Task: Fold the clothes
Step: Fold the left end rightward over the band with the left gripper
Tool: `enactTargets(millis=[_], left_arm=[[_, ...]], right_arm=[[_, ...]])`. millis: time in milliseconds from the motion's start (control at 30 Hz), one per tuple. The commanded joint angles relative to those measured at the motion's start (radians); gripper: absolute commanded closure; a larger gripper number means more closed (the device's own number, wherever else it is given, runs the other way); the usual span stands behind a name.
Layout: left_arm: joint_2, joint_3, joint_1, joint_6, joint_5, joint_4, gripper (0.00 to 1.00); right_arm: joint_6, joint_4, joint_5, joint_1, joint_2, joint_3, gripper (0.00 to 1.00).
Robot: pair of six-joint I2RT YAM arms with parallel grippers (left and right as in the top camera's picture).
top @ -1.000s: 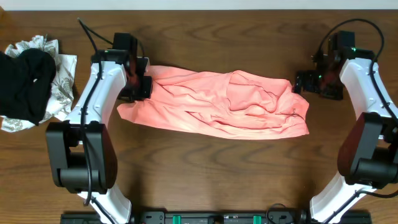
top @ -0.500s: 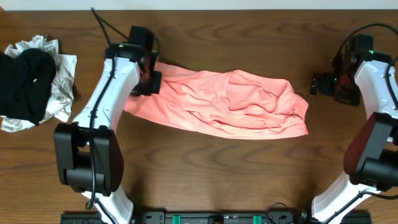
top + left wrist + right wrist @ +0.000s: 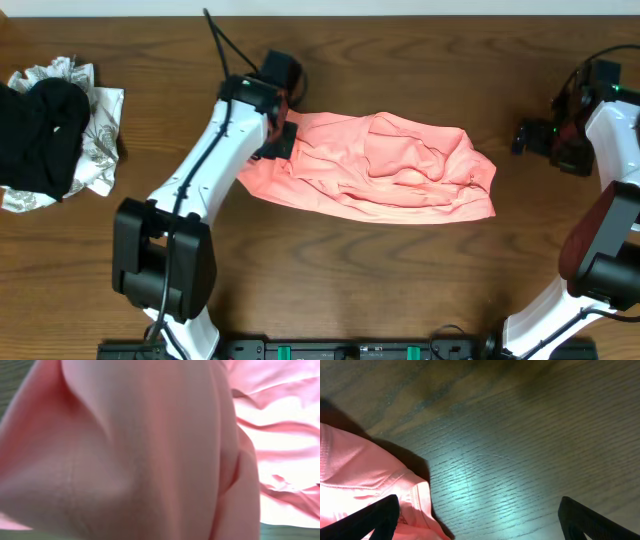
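Right now the pink T-shirt lies bunched and creased across the middle of the wooden desk, stretched left to right, with its right end forming a fuller heap of folds. The left pincer sits at the shirt's upper left edge with its jaws closed together on the fabric; in the left wrist view, pink cloth fills nearly the whole frame, draped close over the lens and hiding the fingers. The right pincer hangs over bare wood to the right of the shirt, apart from it, with its jaws spread wide and holding nothing. In the right wrist view its two dark fingertips flank bare wood grain, and a hemmed corner of the shirt shows at the lower left. At the far left of the desk lies a heap of black and patterned cloth, well apart from the shirt.
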Motion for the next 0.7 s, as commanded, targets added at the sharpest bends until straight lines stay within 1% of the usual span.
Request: enactTargets(millis=[0, 100, 200, 433, 667], left_arm=[[-0.015, 0.021, -0.033, -0.035, -0.022, -0.002, 0.94], [-0.015, 0.021, -0.061, -0.037, -0.022, -0.002, 0.94], [-0.015, 0.028, -0.088, -0.080, -0.043, -0.003, 0.94], [-0.015, 0.069, -0.158, -0.102, -0.044, -0.002, 0.94], [-0.010, 0.072, -0.240, -0.102, -0.043, 0.043, 0.94]], right_arm=[[0.017, 0.000, 0.006, -0.006, -0.009, 0.018, 0.01], [0.017, 0.003, 0.006, -0.006, -0.009, 0.018, 0.01], [0.018, 0.004, 0.006, -0.006, -0.009, 0.018, 0.01], [0.016, 0.004, 0.007, -0.006, -0.009, 0.017, 0.01], [0.017, 0.008, 0.007, -0.006, -0.009, 0.010, 0.01]])
